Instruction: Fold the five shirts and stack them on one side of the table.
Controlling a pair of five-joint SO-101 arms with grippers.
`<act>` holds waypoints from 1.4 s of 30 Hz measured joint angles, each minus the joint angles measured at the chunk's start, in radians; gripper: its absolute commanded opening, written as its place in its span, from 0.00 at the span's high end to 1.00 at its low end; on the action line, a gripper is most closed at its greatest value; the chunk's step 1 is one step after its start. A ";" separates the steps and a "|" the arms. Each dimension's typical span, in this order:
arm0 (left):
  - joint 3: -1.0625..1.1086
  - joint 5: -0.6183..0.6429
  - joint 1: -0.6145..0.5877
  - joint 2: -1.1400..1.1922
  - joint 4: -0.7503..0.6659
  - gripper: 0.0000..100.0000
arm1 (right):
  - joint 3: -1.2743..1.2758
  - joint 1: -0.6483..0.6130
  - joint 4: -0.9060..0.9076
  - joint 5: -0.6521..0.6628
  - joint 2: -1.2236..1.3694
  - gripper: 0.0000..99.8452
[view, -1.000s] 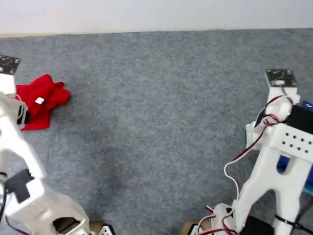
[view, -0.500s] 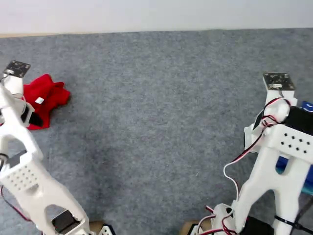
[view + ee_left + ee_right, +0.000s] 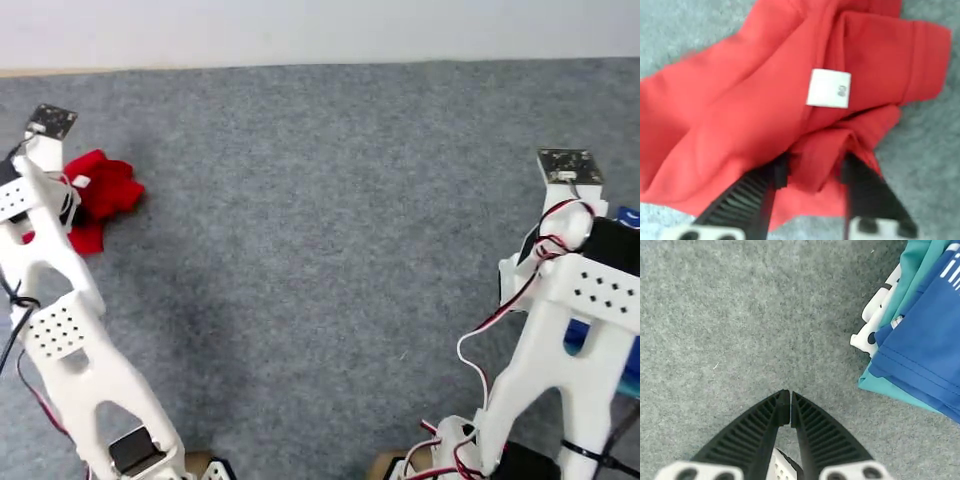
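Observation:
A crumpled red shirt with a white label lies at the table's far left. My left gripper is down on the red shirt, open, with a fold of the cloth bunched between its two black fingers. From above, the left arm covers the shirt's near-left part. My right gripper is shut on nothing and hangs over bare grey carpet at the right side. Folded blue shirts on a teal shirt lie just beside it.
The grey carpet table top stretches wide between the two arms. A white wall edge runs along the back. The blue stack sits at the right edge, partly under the right arm.
The left arm has swung forward and to the right onto the red shirt. The shirt's near part has bunched up slightly. The right arm has barely moved.

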 measured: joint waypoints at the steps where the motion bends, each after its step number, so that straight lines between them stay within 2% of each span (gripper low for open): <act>1: -0.017 0.000 0.003 0.000 0.014 0.94 | 0.000 0.000 0.000 0.000 0.000 0.99; 4: -0.081 0.000 0.017 0.000 0.055 1.00 | 0.000 0.000 0.000 0.000 0.000 0.99; 14: -0.394 0.000 0.109 0.003 0.299 1.00 | 0.000 0.000 0.000 0.000 0.000 0.99; 23: -0.440 0.117 0.204 -0.068 0.311 1.00 | 0.000 0.000 0.000 0.000 -0.138 0.99; 35: -0.109 0.290 0.552 -0.453 0.315 1.00 | 0.051 0.000 0.000 0.124 -0.219 0.99; 42: 0.133 0.310 0.770 -0.694 0.315 1.00 | 0.068 0.000 0.000 0.127 -0.219 0.99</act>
